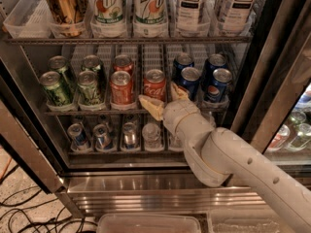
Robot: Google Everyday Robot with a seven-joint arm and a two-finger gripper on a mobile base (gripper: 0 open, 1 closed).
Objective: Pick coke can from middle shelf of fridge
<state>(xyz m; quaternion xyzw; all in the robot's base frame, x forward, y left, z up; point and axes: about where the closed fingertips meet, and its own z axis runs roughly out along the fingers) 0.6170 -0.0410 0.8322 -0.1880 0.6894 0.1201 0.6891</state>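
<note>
A tall fridge [160, 191] with a stainless steel frame and dark door edges fills the view, above a speckled floor with black cables [24, 210] in the lower left corner. The top rack holds five tall drinks: one gold can [63, 6], two green-and-white cans [127, 6] and two tea bottles [214, 4]. On the middle shelf [92, 112], across the centre of the frame, stand eleven short cans: four green cans [73, 79] on the left, four blue Pepsi cans [201, 76] on the right, and three red ones between them. Of the red ones, a plainer orange-red can [121, 87] stands in front with another red can behind it, and the coke can [154, 84], with white script, stands just right of them at the front edge. The lower rack shows three small silver-blue cans [102, 136] and a clear bottle [151, 132]. The pale arm [243, 164] reaches in from the lower right, and its gripper [165, 100] sits at the shelf's front edge with its tan fingers spread wide, holding nothing. One finger lies just below the coke can's base and the other rises just beside its right flank, so the can stands at the upper left of the open gap; whether either finger touches it cannot be told.
</note>
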